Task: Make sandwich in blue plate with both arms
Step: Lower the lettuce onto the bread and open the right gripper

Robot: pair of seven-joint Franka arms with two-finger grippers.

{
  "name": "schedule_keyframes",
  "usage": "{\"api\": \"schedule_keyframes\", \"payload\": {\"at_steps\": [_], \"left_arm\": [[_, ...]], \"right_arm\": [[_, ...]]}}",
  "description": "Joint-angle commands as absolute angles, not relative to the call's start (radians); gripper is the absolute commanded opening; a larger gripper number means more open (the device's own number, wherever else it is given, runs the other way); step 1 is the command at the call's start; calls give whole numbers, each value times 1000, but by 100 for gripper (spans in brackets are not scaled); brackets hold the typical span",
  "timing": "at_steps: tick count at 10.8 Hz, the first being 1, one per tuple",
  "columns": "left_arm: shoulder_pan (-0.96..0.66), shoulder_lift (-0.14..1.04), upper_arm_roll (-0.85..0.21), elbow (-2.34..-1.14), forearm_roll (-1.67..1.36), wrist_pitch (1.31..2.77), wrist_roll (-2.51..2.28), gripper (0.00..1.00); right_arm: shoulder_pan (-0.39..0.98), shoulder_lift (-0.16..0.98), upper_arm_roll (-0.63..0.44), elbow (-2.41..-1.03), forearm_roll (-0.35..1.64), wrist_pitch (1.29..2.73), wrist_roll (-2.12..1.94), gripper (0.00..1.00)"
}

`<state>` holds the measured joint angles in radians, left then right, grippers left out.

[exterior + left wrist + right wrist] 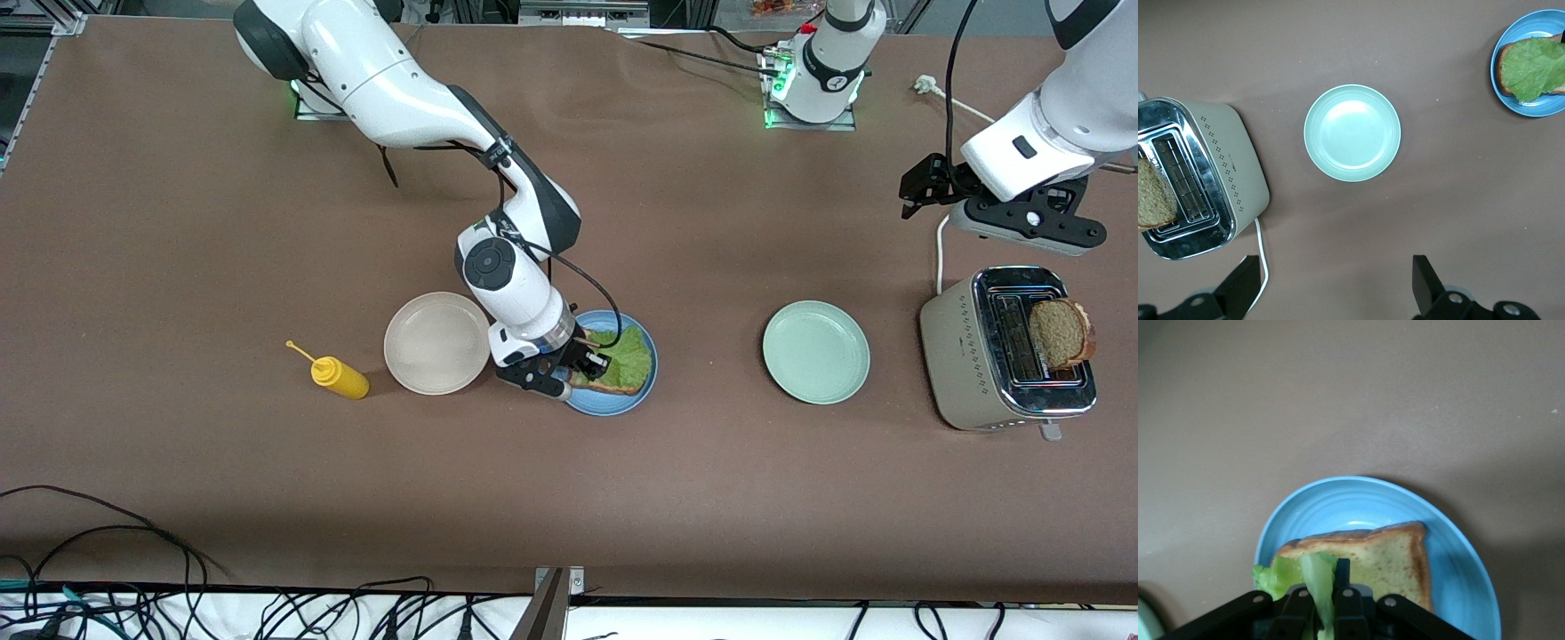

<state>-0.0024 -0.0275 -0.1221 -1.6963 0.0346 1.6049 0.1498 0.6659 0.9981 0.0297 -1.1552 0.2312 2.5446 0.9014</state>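
Observation:
The blue plate (pixel 642 384) (pixel 1358 500) (pixel 1538 110) holds one toasted bread slice (pixel 613 387) (pixel 1391 560) with the ruffled green lettuce leaf (pixel 628 349) (pixel 1535 67) lying on it. My right gripper (pixel 591 363) (pixel 1325 577) is low over the plate, shut on an edge of the lettuce (pixel 1281 577). A second bread slice (pixel 1060 333) (pixel 1151 200) stands in a slot of the toaster (pixel 978 356) (pixel 1231 167). My left gripper (pixel 917 185) (pixel 1336 287) hangs open and holds nothing, up over the table by the toaster's white cable.
A pale mint-green plate (pixel 816 352) (pixel 1352 133) lies between the blue plate and the toaster. A beige-white plate (pixel 436 343) sits beside the blue plate toward the right arm's end, with a yellow squeeze bottle (pixel 340 376) past it.

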Motion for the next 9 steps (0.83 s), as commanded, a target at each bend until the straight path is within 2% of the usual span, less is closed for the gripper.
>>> {"api": "schedule_keyframes", "payload": {"at_steps": [1,2,3,4,9], "left_arm": [[2,-18,-124,-1674,25,1589,158,100],[2,-18,-124,-1674,25,1589,158,100],[2,-18,-124,-1674,25,1589,158,100],[2,-18,-124,-1674,25,1589,158,100],[2,-14,-124,-1672,25,1589,156,100]], "right_arm": [[676,991,21,-1203,195,2595,920,0],[676,991,21,-1203,195,2595,920,0],[676,992,21,-1203,189,2595,920,13],[676,992,20,-1203,183,2605,930,99],[681,985,-2,-1203,115,2597,942,100]]}}
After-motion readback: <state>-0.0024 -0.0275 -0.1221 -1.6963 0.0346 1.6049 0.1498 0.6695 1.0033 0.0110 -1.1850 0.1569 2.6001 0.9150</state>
